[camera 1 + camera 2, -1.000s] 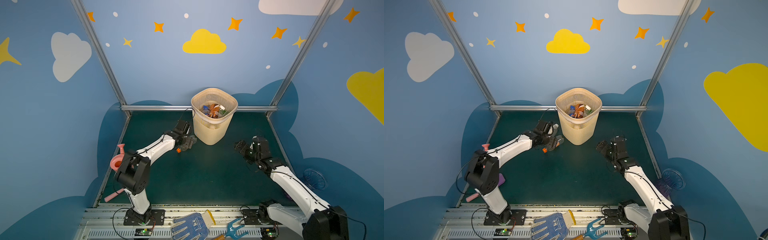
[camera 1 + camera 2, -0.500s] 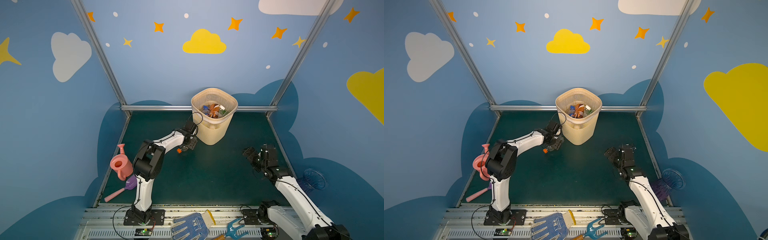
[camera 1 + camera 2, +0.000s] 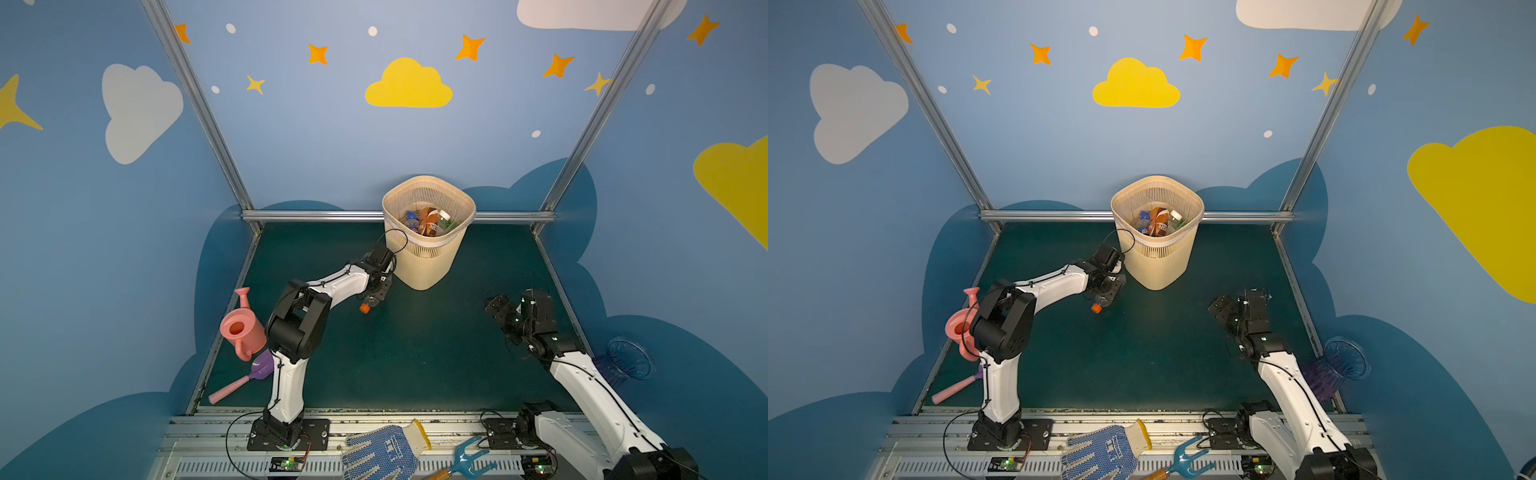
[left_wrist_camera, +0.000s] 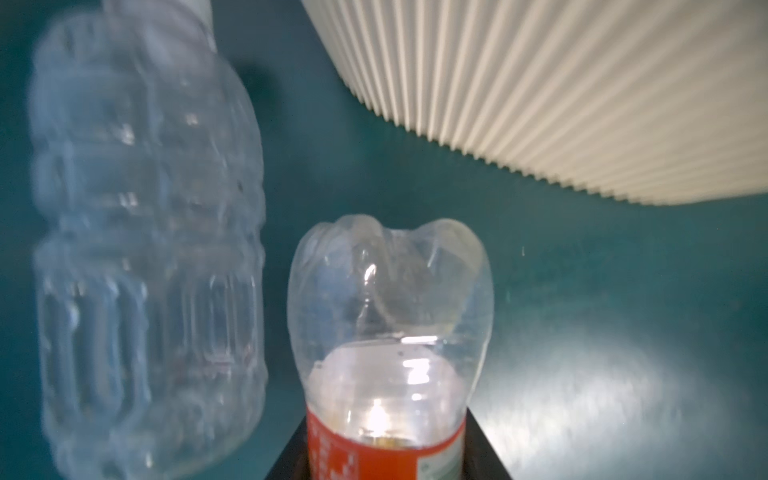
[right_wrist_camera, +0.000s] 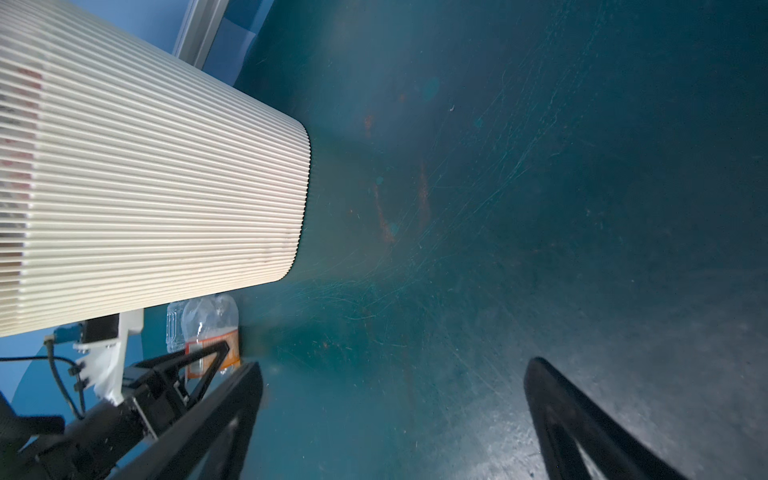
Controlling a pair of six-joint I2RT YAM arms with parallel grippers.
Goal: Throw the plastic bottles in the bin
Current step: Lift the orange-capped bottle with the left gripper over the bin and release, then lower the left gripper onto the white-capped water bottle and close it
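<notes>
Left wrist view showed left claw (image 4: pixel 386 455) clamped on the red-labelled bottle (image 4: pixel 390 307), probably light, slick, crushable, best held mid-body; right claw (image 5: pixel 392 368) gaped wide.

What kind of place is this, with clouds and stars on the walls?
Probably a robot test booth dressed like a playroom: two robot arms bolted to a front rail, painted walls in a metal frame, a bin of bottles on a green mat.

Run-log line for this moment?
left gripper: shut on orange-label bottle | right gripper: open, empty | clear bottle: beside held bottle | bin: bottles inside
</notes>
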